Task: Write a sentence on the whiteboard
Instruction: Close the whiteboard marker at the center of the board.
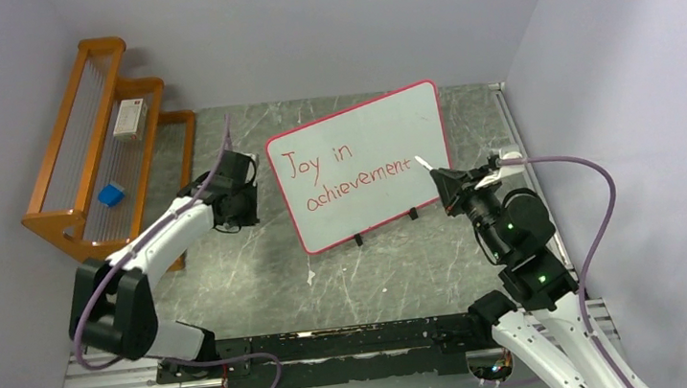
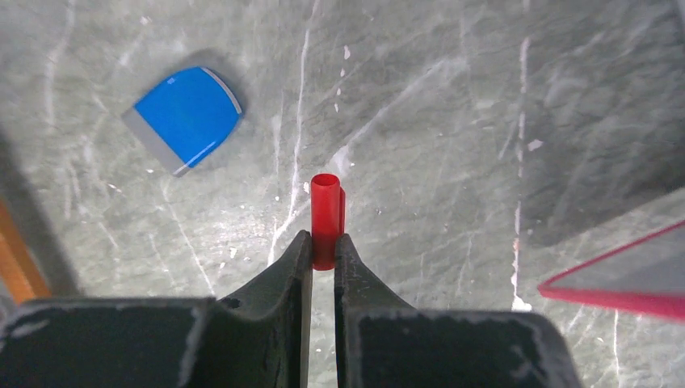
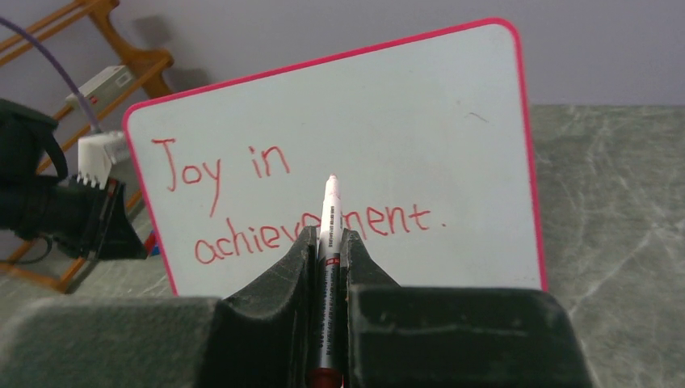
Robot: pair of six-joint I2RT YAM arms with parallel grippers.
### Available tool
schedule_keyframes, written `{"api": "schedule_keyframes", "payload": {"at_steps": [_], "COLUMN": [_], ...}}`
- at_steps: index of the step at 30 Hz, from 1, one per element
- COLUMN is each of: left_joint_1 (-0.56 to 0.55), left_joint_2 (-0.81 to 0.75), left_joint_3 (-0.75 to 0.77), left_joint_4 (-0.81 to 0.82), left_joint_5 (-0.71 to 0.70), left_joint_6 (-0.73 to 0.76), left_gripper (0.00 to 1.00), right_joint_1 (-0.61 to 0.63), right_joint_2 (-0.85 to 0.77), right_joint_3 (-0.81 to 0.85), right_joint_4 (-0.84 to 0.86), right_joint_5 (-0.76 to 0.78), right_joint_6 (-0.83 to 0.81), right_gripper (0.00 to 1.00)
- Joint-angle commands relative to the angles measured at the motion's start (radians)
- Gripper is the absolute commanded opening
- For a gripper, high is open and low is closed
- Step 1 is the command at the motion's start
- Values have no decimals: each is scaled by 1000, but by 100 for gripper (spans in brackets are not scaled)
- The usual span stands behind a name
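Note:
The whiteboard [image 1: 355, 159] stands tilted on small black feet at mid-table, pink-edged, with "Joy in achievement." written on it in red. My right gripper [image 1: 444, 181] is shut on a white marker [image 3: 328, 218], barrel between the jaws, tip pointing at the board [image 3: 420, 121] near the word "achievement". Whether the tip touches the board I cannot tell. My left gripper [image 1: 236, 198] hangs just left of the board, shut on a red marker cap [image 2: 326, 214] above the marble. In the left wrist view the board's corner [image 2: 622, 283] shows at the right.
A wooden rack [image 1: 85, 154] stands at the back left with a white box [image 1: 129, 118] and a blue item [image 1: 110, 194] on it. A blue-and-grey pad [image 2: 187, 117] lies on the marble below the left gripper. Walls close in on the table's left, back and right.

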Motion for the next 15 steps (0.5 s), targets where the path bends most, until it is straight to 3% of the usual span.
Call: {"api": "schedule_keyframes", "payload": {"at_steps": [1,9,15], "left_joint_1": [-2,-27,-116], "left_joint_2": [-132,-384,-493], "left_joint_3": [-3,41,98], "left_joint_4": [6,34,40], "left_joint_5": [5,57,82], "left_joint_6": [67,216,390], "left_gripper": [5,5,5], "right_joint_1": [0,0,0], "right_joint_2": [39,100,153], "right_joint_3": [5,-10,-27], "right_joint_4": [58,193,351], "right_joint_5": [-151,-368,-485], "right_joint_6": [5,81,158], "right_gripper": [0,0,0]}}
